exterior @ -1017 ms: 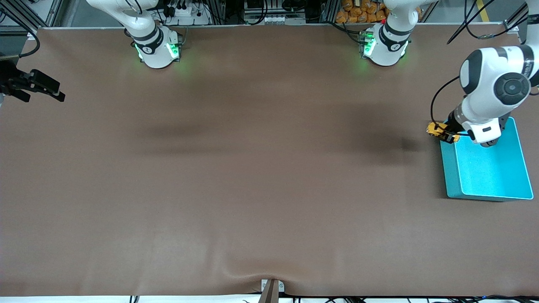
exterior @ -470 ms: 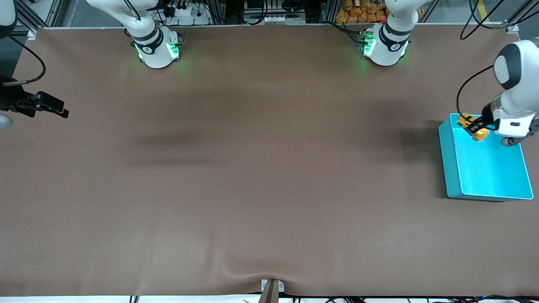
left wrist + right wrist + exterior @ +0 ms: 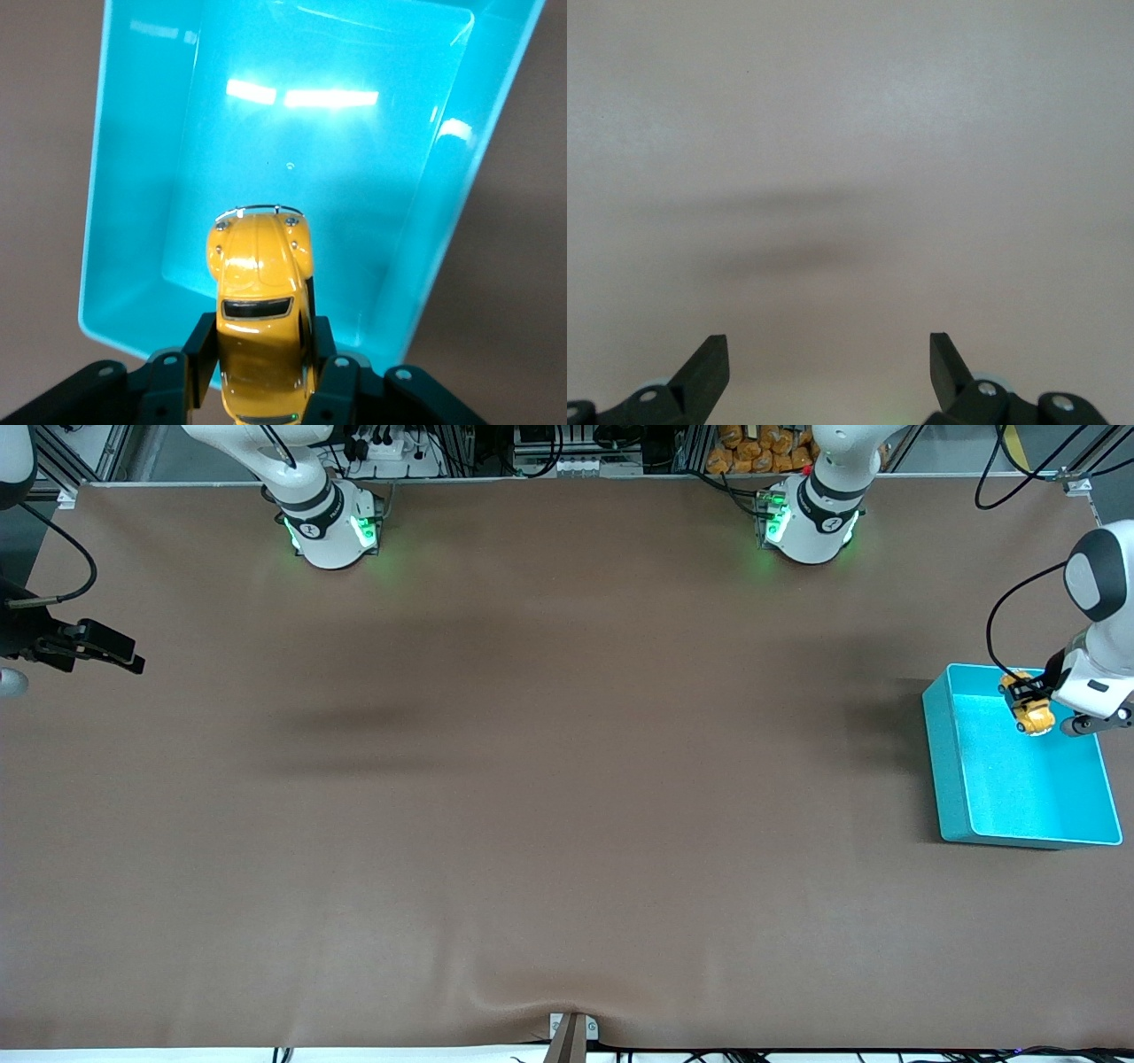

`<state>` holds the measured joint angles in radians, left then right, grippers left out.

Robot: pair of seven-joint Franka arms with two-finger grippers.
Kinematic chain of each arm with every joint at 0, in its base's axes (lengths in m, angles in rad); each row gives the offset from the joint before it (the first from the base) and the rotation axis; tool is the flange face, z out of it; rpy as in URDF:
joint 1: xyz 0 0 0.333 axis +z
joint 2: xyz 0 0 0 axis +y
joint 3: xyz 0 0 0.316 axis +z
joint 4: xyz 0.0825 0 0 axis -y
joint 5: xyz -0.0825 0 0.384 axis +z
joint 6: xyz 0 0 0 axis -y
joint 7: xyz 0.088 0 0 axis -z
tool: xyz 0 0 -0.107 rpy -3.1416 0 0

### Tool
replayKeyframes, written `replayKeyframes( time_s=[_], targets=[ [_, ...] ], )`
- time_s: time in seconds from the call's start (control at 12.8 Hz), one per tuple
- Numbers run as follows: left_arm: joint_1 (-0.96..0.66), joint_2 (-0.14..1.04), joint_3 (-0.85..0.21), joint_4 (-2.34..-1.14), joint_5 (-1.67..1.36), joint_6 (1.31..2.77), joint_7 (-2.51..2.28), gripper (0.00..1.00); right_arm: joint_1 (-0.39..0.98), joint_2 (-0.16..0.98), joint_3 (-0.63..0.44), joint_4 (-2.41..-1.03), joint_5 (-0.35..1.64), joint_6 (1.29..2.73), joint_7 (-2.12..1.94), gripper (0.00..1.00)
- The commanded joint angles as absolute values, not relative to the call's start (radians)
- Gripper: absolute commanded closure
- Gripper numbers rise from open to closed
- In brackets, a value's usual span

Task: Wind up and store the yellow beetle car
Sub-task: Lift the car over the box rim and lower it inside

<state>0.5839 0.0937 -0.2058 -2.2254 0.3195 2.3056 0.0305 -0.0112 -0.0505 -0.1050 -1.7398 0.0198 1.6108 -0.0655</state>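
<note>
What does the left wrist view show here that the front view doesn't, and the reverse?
Only the left wrist view shows the car's roof and window up close, pinched between the left claw's fingers, nose pointing into the bin.

Only the front view shows the whole brown table, both arm bases, and the right claw open, waiting over the right arm's end of the table.

Both show the car held over the bare-floored cyan bin.

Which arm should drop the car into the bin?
Left. The left gripper is shut on the yellow beetle car directly over the cyan bin. The right gripper waits open at the right arm's end of the table.
</note>
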Motion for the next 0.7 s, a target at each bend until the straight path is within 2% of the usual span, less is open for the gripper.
replayKeyframes(
  time_s=[0.0, 0.23, 0.47, 0.63],
  targets=[
    [0.624, 0.167, -0.215, -2.18, 0.344, 2.355, 0.117, 0.87, -0.012, -0.061, -0.1, -1.746, 0.011, 1.603, -0.055, 0.0],
    [0.63, 0.262, -0.215, -2.116, 0.385, 2.364, 0.117, 0.87, -0.011, -0.061, -0.098, -1.747, 0.011, 1.601, -0.055, 0.0],
    [0.643, 0.357, -0.215, -2.097, 0.402, 2.471, 0.117, 0.87, -0.009, -0.061, -0.098, -1.747, 0.011, 1.601, -0.055, 0.0],
    [0.644, 0.391, -0.215, -2.082, 0.402, 2.491, 0.115, 0.86, -0.009, -0.061, -0.098, -1.749, 0.011, 1.6, -0.055, 0.0]
  ],
)
